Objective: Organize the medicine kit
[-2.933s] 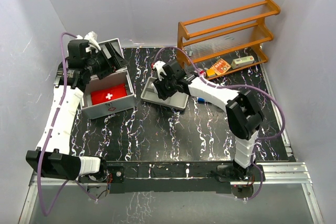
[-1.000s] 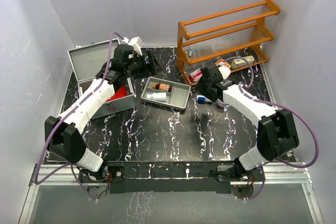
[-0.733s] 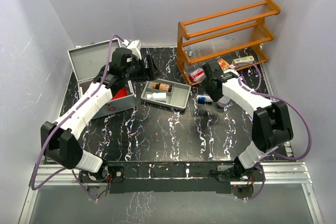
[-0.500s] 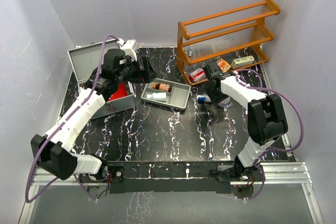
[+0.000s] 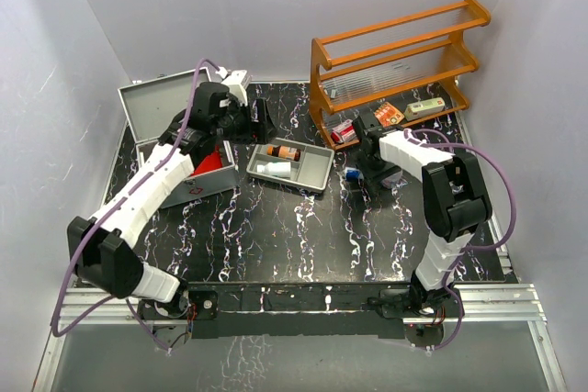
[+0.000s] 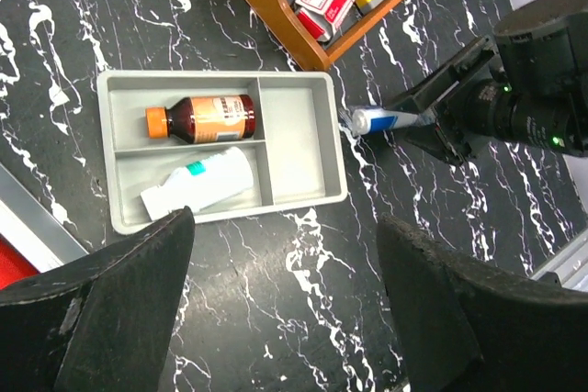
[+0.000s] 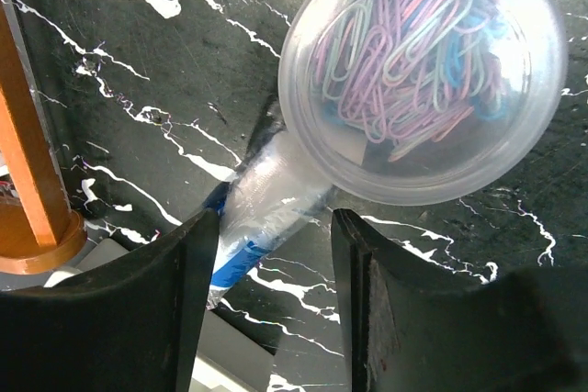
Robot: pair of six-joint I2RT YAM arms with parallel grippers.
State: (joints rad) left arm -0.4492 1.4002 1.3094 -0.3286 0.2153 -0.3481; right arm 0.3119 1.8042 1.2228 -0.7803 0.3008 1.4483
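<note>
Medicine kit (image 5: 202, 187) sits at the far left of the table, lid thrown back toward the far wall, red pouch (image 5: 209, 161) lying inside. It looks to be a rigid metal case, likely the heaviest thing here. The smooth walls would slip under a pinch, so the better holds are the lid's free edge or a wall rim; no handle can be made out from above. The hinged lid may drop if knocked. Left gripper (image 6: 285, 236) hangs to the right of the kit over the grey tray (image 6: 337, 144), jaws spread wide and empty. The tray carries a brown bottle (image 6: 209, 118) and a white tube (image 6: 204, 181), with its right compartment bare. Right gripper (image 7: 274, 259) is down on the table near the wooden rack (image 5: 395, 52), its fingers flanking a blue-and-white tube (image 7: 276, 195) that lies partly under a clear tub of paper clips (image 7: 423, 71). The fingers are closing but do not pinch yet. The tube looks soft and crushable, so a light mid-body grip suits it.
</note>
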